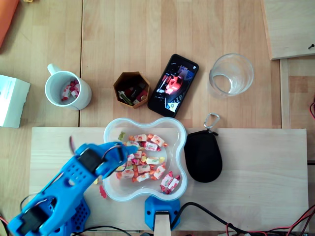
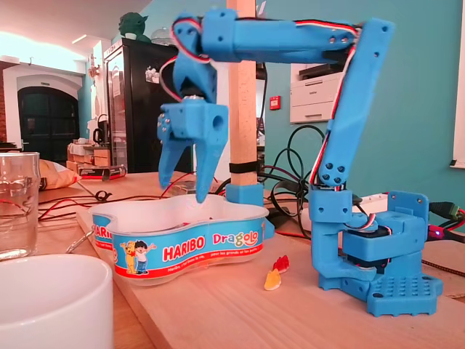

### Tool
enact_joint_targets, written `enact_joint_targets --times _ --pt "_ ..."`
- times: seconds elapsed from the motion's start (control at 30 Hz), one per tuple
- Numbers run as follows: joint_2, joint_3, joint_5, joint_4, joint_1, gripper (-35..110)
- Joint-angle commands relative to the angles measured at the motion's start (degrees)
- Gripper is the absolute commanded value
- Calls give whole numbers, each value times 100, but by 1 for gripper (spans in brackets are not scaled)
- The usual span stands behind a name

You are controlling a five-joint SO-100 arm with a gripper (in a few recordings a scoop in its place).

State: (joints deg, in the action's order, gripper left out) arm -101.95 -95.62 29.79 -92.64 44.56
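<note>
In the overhead view, a white box (image 1: 12, 101) is lying at the left edge of the surface (image 1: 256, 167). Just right of it a white mug (image 1: 66, 90) is standing with a few wrapped pieces inside. Nearer the front left corner, the blue arm is reaching in over the left side of a clear plastic bowl (image 1: 142, 121).

The pincer (image 1: 124, 153) is hanging released just above the sweets (image 1: 147, 162). These are lying heaped in the bowl near the middle of the front edge. In the fixed view the pincer (image 2: 182, 190) is pointing straight down over the bowl (image 2: 182, 247). Its two fingers (image 2: 200, 182) are spread apart, gripping nothing and hovering clear of the rim.

A loose sweet (image 1: 102, 191) is lying on the surface just outside the bowl, between it and the arm's base. It is also showing in the fixed view (image 2: 276, 273).

Behind the bowl, a six-sided wooden cup (image 1: 132, 89) is standing. A phone (image 1: 173, 85) is lying slanted just right of it. A black pouch (image 1: 203, 156) is resting beside the bowl's right side, almost touching it. An empty glass (image 1: 231, 73) is standing towards the back right.
</note>
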Motion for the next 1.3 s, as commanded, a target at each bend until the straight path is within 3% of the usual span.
enact_joint_targets --times 0.0,1.07,1.27 --pt "185 369 88 -70 123 40" --pt "712 562 -316 18 835 40" --pt "1529 712 -316 26 835 40"
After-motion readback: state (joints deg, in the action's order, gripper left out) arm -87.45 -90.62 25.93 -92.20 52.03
